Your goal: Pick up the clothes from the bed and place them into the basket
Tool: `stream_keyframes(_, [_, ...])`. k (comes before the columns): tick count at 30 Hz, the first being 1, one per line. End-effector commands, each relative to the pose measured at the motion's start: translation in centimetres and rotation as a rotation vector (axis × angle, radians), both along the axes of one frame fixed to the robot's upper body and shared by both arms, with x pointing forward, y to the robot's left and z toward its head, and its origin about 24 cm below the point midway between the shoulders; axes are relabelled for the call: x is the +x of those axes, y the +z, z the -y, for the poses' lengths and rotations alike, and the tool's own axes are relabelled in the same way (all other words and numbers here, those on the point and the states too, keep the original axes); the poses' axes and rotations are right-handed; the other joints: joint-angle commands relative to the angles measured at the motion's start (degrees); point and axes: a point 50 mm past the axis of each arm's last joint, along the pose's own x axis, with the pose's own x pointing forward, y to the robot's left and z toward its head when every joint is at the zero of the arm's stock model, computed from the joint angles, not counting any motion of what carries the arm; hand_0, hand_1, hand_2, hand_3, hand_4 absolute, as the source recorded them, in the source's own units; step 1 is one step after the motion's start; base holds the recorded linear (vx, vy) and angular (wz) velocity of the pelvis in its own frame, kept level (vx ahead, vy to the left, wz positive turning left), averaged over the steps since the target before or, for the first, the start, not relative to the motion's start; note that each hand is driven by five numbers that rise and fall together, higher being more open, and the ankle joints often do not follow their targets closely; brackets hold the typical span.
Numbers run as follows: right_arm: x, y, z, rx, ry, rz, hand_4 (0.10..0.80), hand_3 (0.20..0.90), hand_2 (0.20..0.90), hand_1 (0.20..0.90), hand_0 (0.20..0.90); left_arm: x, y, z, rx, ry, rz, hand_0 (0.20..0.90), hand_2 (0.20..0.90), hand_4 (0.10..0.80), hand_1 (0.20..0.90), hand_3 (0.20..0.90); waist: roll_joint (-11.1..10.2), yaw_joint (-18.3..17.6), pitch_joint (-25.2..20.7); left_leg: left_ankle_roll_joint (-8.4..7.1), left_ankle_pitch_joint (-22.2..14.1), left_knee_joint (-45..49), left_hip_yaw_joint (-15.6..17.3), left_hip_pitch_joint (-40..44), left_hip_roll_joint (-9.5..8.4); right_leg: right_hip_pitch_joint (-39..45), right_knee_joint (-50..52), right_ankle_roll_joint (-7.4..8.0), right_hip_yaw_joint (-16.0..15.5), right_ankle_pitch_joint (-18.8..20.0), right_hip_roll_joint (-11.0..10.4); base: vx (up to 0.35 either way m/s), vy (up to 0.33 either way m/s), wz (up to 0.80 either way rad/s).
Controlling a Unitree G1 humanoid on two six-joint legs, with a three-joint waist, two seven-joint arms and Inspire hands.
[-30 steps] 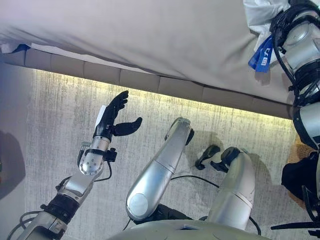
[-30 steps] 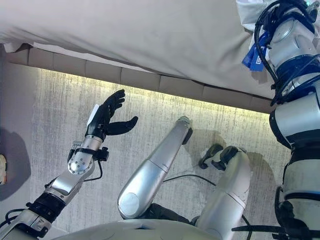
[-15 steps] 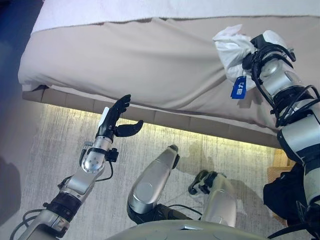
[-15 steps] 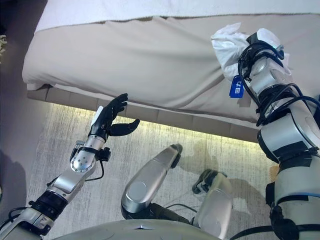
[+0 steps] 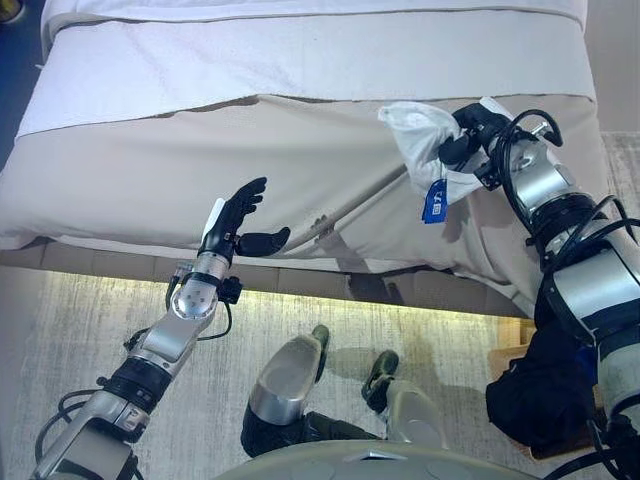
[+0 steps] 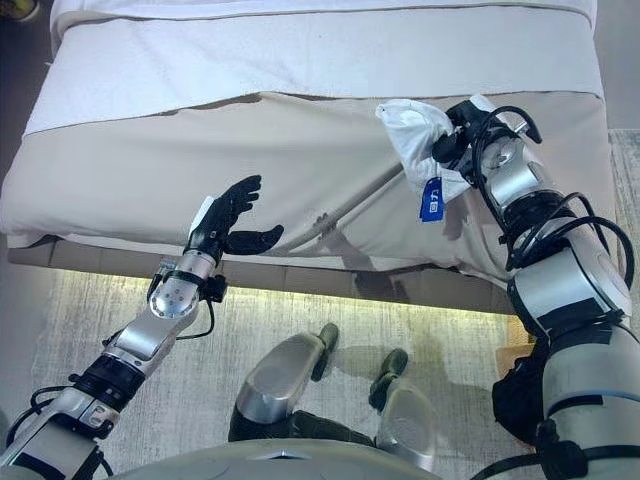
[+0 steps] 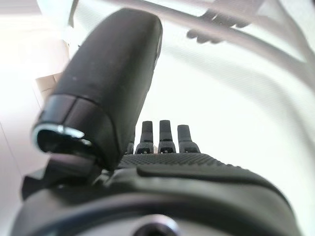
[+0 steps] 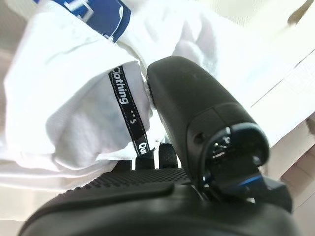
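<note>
our view has swung up over the beige quilted bed (image 5: pixel 300 170); our right hand (image 5: pixel 468 135) pinches the crumpled white garment with blue tag (image 5: pixel 420 140), lifted; left hand (image 5: pixel 235 215) spread, idle; next, carry it to the basket.

Right hand (image 5: pixel 462 140) with its clutched white garment (image 5: pixel 425 140) now higher over the bed (image 5: pixel 250 70).

Head eyes down over bed (image 5: pixel 300 180); wrist views seemingly close.
</note>
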Motion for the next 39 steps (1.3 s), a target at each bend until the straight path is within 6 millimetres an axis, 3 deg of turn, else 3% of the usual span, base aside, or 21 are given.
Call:
stream_keyframes(1, [-3.0, 8.2, 7.0, -0.007, -0.223, 0.297, 0.1, 0.2, 0.3, 0.3, 0.3, -1.1, -2.5, -1.2, 0.011, 0.075, -0.04, 0.9, 0.9, 0.8, 0.9, 0.9, -4.11, -6.43, -21.29, -2.75, -4.79, 9.96, 4.04, -8.58, 2.41, 0.12, -8.58, -2.05, 0.15, 0.95, 3.86, 0.043, -0.006, 0.1])
stream_keyframes(2, [-3.0, 7.8, 7.1, 0.054, -0.216, 0.29, 0.114, 0.214, 0.312, 0.312, 0.312, -1.0, -2.5, -1.2, 0.013, 0.075, -0.042, 0.9, 0.9, 0.8, 0.9, 0.9, -4.18, -6.69, -21.66, -2.76, -4.94, 9.66, 4.19, -8.16, 2.45, 0.47, -8.97, -2.04, 0.34, 1.01, 3.91, 0.04, -0.007, -0.14])
stream_keyframes(3, [-3.1, 7.6, 7.2, 0.073, -0.213, 0.287, 0.333, 0.433, 0.5, 0.5, 0.5, -0.9, -2.5, -1.2, 0.013, 0.075, -0.043, 0.9, 0.9, 0.8, 0.9, 0.9, -4.23, -6.72, -21.73, -2.78, -4.97, 9.61, 4.18, -8.06, 2.46, 0.58, -9.05, -2.03, 0.38, 1.03, 3.92, 0.028, -0.007, -0.21])
stream_keyframes(4, [-3.1, 7.4, 7.2, 0.097, -0.211, 0.287, 0.369, 0.469, 0.531, 0.531, 0.531, -0.9, -2.6, -1.2, 0.012, 0.075, -0.045, 0.9, 0.9, 0.8, 0.9, 0.9, -4.25, -6.84, -21.87, -2.78, -5.03, 9.39, 4.29, -7.9, 2.5, 0.76, -9.31, -2.03, 0.43, 1.06, 3.94, 0.019, -0.006, -0.11])
stream_keyframes(5, [-3.2, 7.0, 7.4, 0.114, -0.211, 0.283, 0.685, 0.785, 0.801, 0.801, 0.801, -0.9, -2.6, -1.2, 0.014, 0.074, -0.049, 0.9, 0.9, 0.8, 0.9, 0.9, -4.31, -6.88, -22.04, -2.81, -4.97, 9.02, 4.26, -7.65, 2.52, 0.99, -9.71, -1.95, 0.49, 1.22, 4.0, 0.0, 0.0, 0.0])
stream_keyframes(6, [-3.2, 6.5, 7.4, 0.139, -0.197, 0.272, 0.8, 0.9, 0.9, 0.9, 0.9, -0.9, -2.7, -1.2, 0.013, 0.071, -0.053, 0.9, 0.9, 0.8, 0.9, 0.9, -4.31, -6.94, -22.25, -2.83, -4.76, 8.25, 4.07, -7.34, 2.59, 1.21, -10.2, -1.85, 0.57, 1.43, 4.06, 0.013, -0.012, -0.04])
stream_keyframes(7, [-3.2, 5.9, 7.4, 0.153, -0.191, 0.259, 0.8, 0.9, 0.9, 0.9, 0.9, -1.0, -2.9, -1.1, 0.014, 0.068, -0.055, 0.9, 0.9, 0.8, 0.9, 0.9, -4.35, -6.86, -22.55, -2.86, -4.32, 7.12, 3.8, -7.01, 2.69, 1.48, -10.84, -1.76, 0.58, 1.62, 4.2, 0.008, -0.016, -0.16])
stream_keyframes(8, [-3.2, 5.6, 7.4, 0.161, -0.19, 0.257, 0.649, 0.749, 0.771, 0.771, 0.771, -1.2, -3.0, -1.2, 0.016, 0.066, -0.059, 0.9, 0.9, 0.8, 0.9, 0.9, -4.4, -6.74, -22.74, -2.89, -4.01, 6.39, 3.58, -6.77, 2.73, 1.68, -11.28, -1.69, 0.54, 1.78, 4.28, 0.006, -0.02, -0.26])
stream_keyframes(9, [-3.2, 5.4, 7.5, 0.17, -0.19, 0.254, 0.586, 0.686, 0.716, 0.716, 0.716, -1.3, -3.0, -1.2, 0.019, 0.066, -0.061, 0.9, 0.9, 0.8, 0.9, 0.9, -4.44, -6.62, -22.87, -2.93, -3.7, 5.65, 3.35, -6.53, 2.79, 1.84, -11.65, -1.62, 0.45, 1.92, 4.36, -0.002, -0.024, -0.26])
stream_keyframes(10, [-3.2, 5.0, 7.5, 0.181, -0.185, 0.246, 0.405, 0.505, 0.561, 0.561, 0.561, -1.3, -3.1, -1.4, 0.021, 0.069, -0.063, 0.9, 0.9, 0.8, 0.9, 0.9, -4.49, -6.47, -23.05, -2.97, -3.36, 4.92, 3.11, -6.32, 2.83, 2.04, -12.08, -1.57, 0.29, 2.04, 4.45, -0.01, -0.028, 0.09])
stream_keyframes(11, [-3.2, 4.8, 7.4, 0.185, -0.182, 0.239, 0.344, 0.444, 0.509, 0.509, 0.509, -1.4, -3.1, -1.5, 0.023, 0.071, -0.063, 0.9, 0.9, 0.8, 0.9, 0.9, -4.55, -6.34, -23.21, -3.0, -3.04, 4.23, 2.92, -6.16, 2.87, 2.17, -12.45, -1.52, 0.15, 2.16, 4.55, -0.011, -0.025, 0.37])
stream_keyframes(14, [-3.1, 4.2, 7.2, 0.197, -0.172, 0.227, 0.27, 0.37, 0.446, 0.446, 0.446, -1.3, -3.0, -1.7, 0.026, 0.074, -0.059, 0.9, 0.9, 0.8, 0.9, 0.9, -4.59, -5.94, -23.57, -3.14, -2.08, 2.36, 2.4, -5.8, 2.99, 2.54, -13.47, -1.37, -0.27, 2.5, 4.76, -0.032, -0.026, 0.35])
stream_keyframes(16, [-3.0, 4.0, 7.1, 0.206, -0.167, 0.22, 0.273, 0.373, 0.448, 0.448, 0.448, -1.3, -3.0, -1.7, 0.028, 0.075, -0.057, 0.9, 0.9, 0.8, 0.9, 0.9, -4.65, -5.64, -23.9, -3.2, -1.41, 1.0, 1.98, -5.54, 2.97, 2.89, -14.52, -1.24, -0.55, 2.91, 4.93, -0.031, -0.031, 0.54])
stream_keyframes(19, [-2.9, 3.9, 7.1, 0.213, -0.168, 0.212, 0.443, 0.543, 0.594, 0.594, 0.594, -1.3, -3.1, -1.8, 0.03, 0.074, -0.056, 0.9, 0.9, 0.8, 0.9, 0.9, -4.72, -5.42, -24.23, -3.29, -0.66, -0.37, 1.51, -5.28, 2.94, 3.22, -15.55, -1.05, -0.82, 3.4, 5.12, -0.012, -0.019, 0.2])
stream_keyframes(21, [-2.9, 3.8, 7.1, 0.218, -0.174, 0.209, 0.8, 0.9, 0.9, 0.9, 0.9, -1.3, -3.1, -1.8, 0.033, 0.07, -0.057, 0.9, 0.9, 0.8, 0.9, 0.9, -4.81, -5.32, -24.51, -3.33, -0.41, -0.86, 1.21, -5.43, 2.83, 3.39, -16.38, -0.95, -1.01, 3.78, 5.26, -0.018, -0.019, -0.12])
stream_keyframes(28, [-2.8, 3.7, 6.9, 0.227, -0.174, 0.204, 0.8, 0.9, 0.9, 0.9, 0.9, -1.2, -3.2, -1.9, 0.035, 0.07, -0.053, 0.9, 0.9, 0.8, 0.9, 0.9, -4.91, -5.27, -24.91, -3.2, -0.31, -1.29, 0.99, -5.63, 2.6, 3.5, -17.98, -0.59, -0.88, 4.76, 5.24, -0.008, -0.004, -0.26])
stream_keyframes(29, [-2.7, 3.6, 6.9, 0.226, -0.179, 0.21, 0.418, 0.518, 0.573, 0.573, 0.573, -1.1, -3.1, -1.9, 0.036, 0.072, -0.051, 0.9, 0.9, 0.8, 0.9, 0.9, -4.92, -5.32, -24.96, -3.15, -0.38, -1.29, 1.1, -5.59, 2.6, 3.5, -18.04, -0.57, -0.8, 4.81, 5.2, 0.0, -0.003, -0.28])
stream_keyframes(31, [-2.7, 3.6, 6.8, 0.234, -0.176, 0.216, 0.144, 0.244, 0.338, 0.338, 0.338, -1.1, -3.1, -1.9, 0.04, 0.073, -0.051, 0.9, 0.9, 0.8, 0.9, 0.9, -4.96, -5.33, -24.97, -3.11, -0.5, -1.29, 1.25, -5.47, 2.63, 3.58, -18.12, -0.51, -0.68, 4.85, 5.15, 0.004, -0.005, -0.16])
stream_keyframes(32, [-2.7, 3.6, 6.8, 0.23, -0.18, 0.223, 0.1, 0.2, 0.3, 0.3, 0.3, -1.0, -3.0, -1.9, 0.041, 0.075, -0.049, 0.9, 0.9, 0.8, 0.9, 0.9, -4.95, -5.39, -24.96, -3.1, -0.55, -1.29, 1.35, -5.41, 2.64, 3.6, -18.24, -0.43, -0.62, 4.97, 5.09, 0.011, -0.002, -0.06])
stream_keyframes(39, [-2.8, 3.6, 6.9, 0.233, -0.205, 0.266, 0.1, 0.2, 0.3, 0.3, 0.3, -1.2, -3.1, -2.2, 0.042, 0.094, -0.053, 0.9, 0.9, 0.8, 0.9, 0.9, -4.64, -5.92, -25.12, -3.04, -1.04, -1.29, 2.13, -4.83, 2.82, 3.93, -19.06, -0.08, 0.05, 5.45, 4.98, 0.005, 0.001, -0.01])
